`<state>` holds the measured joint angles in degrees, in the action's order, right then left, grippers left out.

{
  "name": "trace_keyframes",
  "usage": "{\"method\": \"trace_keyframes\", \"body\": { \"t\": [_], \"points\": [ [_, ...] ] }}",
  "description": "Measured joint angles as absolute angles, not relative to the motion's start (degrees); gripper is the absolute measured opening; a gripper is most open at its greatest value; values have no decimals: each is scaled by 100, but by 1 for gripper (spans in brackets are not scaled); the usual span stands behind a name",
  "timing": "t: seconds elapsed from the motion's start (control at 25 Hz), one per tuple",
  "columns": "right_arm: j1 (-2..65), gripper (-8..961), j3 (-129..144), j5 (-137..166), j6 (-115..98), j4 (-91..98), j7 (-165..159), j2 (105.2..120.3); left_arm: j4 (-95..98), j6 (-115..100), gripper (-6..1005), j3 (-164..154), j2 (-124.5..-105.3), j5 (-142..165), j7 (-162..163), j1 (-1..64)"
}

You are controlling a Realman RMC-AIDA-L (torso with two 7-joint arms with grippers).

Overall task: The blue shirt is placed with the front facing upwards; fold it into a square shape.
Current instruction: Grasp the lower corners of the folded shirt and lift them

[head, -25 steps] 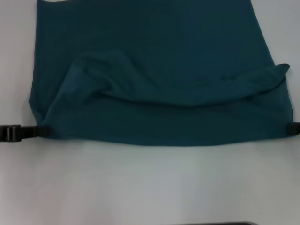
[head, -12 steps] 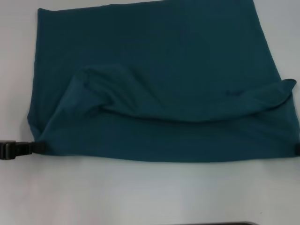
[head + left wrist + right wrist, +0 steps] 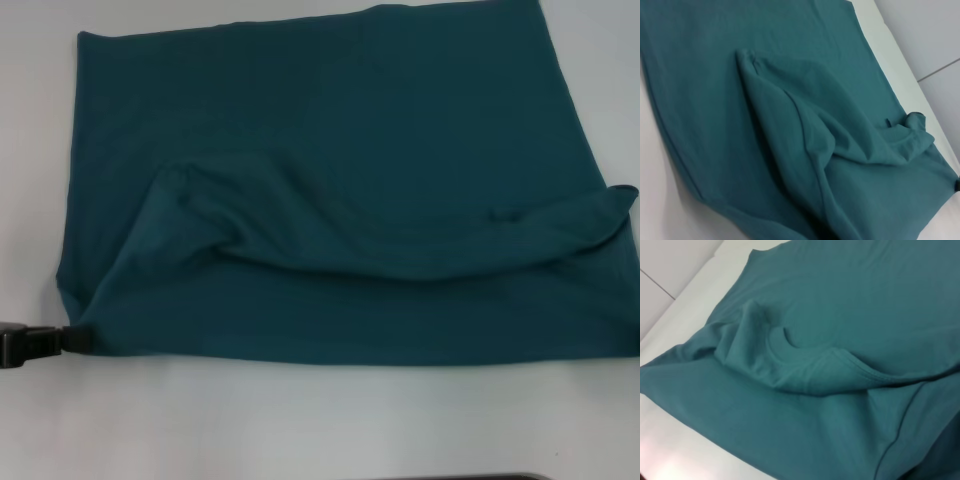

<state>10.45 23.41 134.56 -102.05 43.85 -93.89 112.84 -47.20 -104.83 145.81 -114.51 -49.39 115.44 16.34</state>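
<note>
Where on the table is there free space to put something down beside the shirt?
A wide bare strip of table lies between the blue shirt and the robot. The left gripper holds the shirt's near left corner, so that spot is crowded.

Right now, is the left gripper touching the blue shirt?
Touching. In the head view, the left gripper meets the blue shirt at its near left corner, its tip against the cloth with no gap.

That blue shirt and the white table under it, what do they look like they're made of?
The blue shirt looks like soft matte knit, likely cotton: it slumps into rounded folds and has a stitched hem. The table seems smooth, hard and faintly glossy, perhaps laminate.
</note>
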Motion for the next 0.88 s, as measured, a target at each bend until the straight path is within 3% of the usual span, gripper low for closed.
{"method": "trace_keyframes", "body": {
  "t": [0.88],
  "points": [
    [477,32,2083,13461,-10913,4386,-8657,11349,-4716,-10743,-1,14651,-11365,-4735,11406,1678]
  ]
}}
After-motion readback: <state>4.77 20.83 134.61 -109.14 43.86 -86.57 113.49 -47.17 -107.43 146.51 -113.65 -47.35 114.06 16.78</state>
